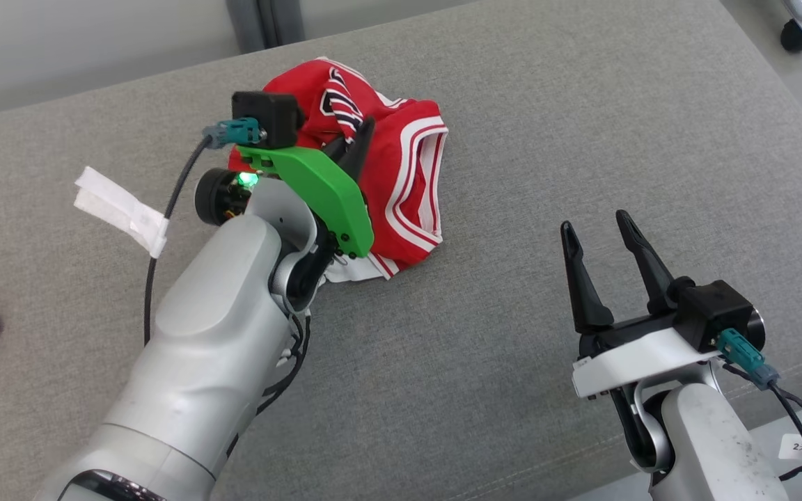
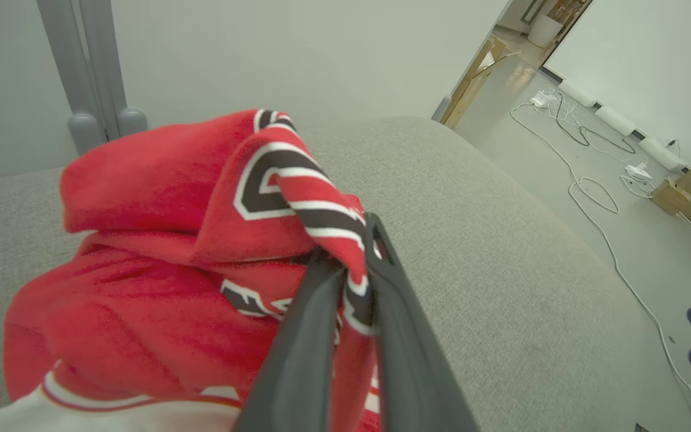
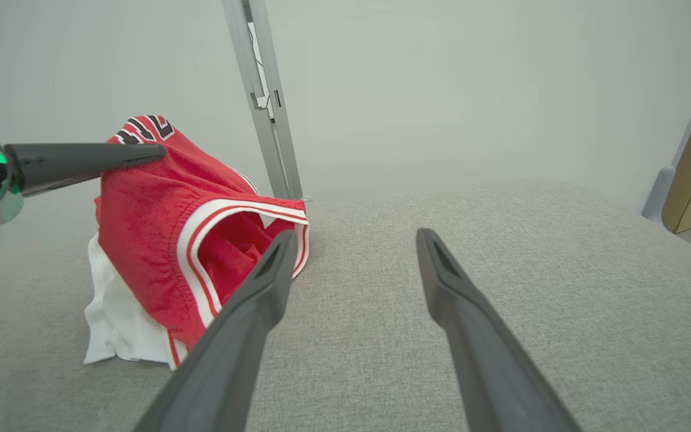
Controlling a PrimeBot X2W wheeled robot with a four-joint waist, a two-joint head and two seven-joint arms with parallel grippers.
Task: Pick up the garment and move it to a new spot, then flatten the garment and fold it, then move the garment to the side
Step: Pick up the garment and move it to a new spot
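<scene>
The left gripper (image 2: 348, 240) has its two dark fingers pressed together on a fold of the red jersey (image 1: 408, 181), pinching the striped cloth near the top of the heap. The rest of the jersey bunches below and around those fingers, resting on the grey cushion (image 1: 547, 125), with a white edge at its base. The right gripper (image 1: 596, 223) is well apart from the jersey, fingers spread, nothing between them. A white strip of tape (image 1: 119, 209) lies on the cushion beside the left arm.
</scene>
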